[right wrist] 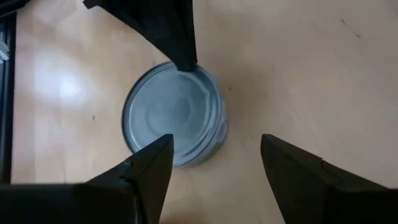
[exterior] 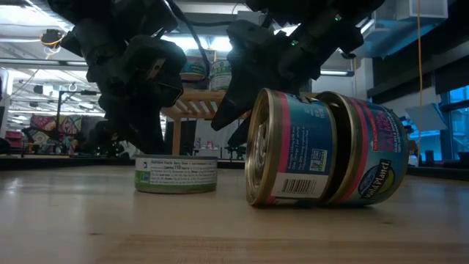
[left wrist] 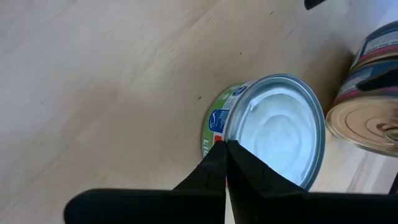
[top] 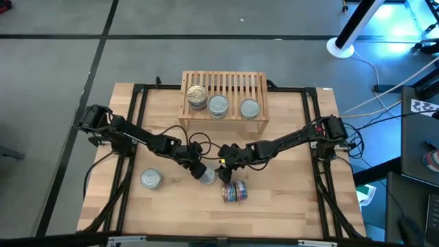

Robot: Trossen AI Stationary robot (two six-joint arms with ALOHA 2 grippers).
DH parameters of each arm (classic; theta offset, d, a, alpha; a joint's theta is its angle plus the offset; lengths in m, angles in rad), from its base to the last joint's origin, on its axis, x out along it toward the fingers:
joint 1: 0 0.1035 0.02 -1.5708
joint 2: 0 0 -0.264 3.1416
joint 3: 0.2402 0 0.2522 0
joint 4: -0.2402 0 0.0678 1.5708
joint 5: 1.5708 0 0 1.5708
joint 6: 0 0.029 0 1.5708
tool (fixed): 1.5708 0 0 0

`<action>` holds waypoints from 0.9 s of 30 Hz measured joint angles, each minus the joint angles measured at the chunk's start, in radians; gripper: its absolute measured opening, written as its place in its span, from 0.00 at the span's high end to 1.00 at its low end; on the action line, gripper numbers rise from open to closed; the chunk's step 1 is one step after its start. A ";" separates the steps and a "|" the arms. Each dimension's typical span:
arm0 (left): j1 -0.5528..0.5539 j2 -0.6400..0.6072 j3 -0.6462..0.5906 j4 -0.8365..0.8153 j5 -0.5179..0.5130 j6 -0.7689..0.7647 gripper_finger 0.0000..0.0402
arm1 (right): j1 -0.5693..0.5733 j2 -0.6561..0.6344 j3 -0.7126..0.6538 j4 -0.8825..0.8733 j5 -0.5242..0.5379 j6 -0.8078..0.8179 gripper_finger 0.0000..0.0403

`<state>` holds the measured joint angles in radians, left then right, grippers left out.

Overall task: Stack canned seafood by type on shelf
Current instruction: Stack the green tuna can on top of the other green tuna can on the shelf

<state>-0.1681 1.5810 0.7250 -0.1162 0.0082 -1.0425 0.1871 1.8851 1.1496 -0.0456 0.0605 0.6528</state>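
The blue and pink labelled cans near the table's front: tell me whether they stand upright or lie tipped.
Tipped. The blue and pink labelled cans lie on their sides on the table, gold lid facing sideways; the green-labelled tin beside them stands flat.

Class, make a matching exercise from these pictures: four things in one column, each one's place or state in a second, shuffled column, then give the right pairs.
Things
1. green tin
2. blue-red tins
3. left hand
4. right hand

Place or state
A. open, above the table beside the green tin
B. lying on their sides on the table
C. shut, tips at the green tin's rim
D. upright on the table between the two hands

Pairs: 1-D, 2-B, 3-C, 4-A
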 joint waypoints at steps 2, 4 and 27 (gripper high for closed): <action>0.004 0.000 0.000 0.002 0.002 0.006 1.00 | -0.006 0.000 0.000 0.000 0.000 -0.003 0.40; 0.009 0.000 0.000 0.003 0.002 0.007 1.00 | -0.010 0.000 0.000 0.000 -0.012 -0.004 0.40; 0.022 -0.017 0.000 0.012 0.002 0.043 1.00 | -0.065 0.000 0.001 0.003 -0.158 -0.004 0.40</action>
<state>-0.1459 1.5639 0.7250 -0.1042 0.0105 -0.9998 0.1223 1.8854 1.1503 -0.0426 -0.0975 0.6491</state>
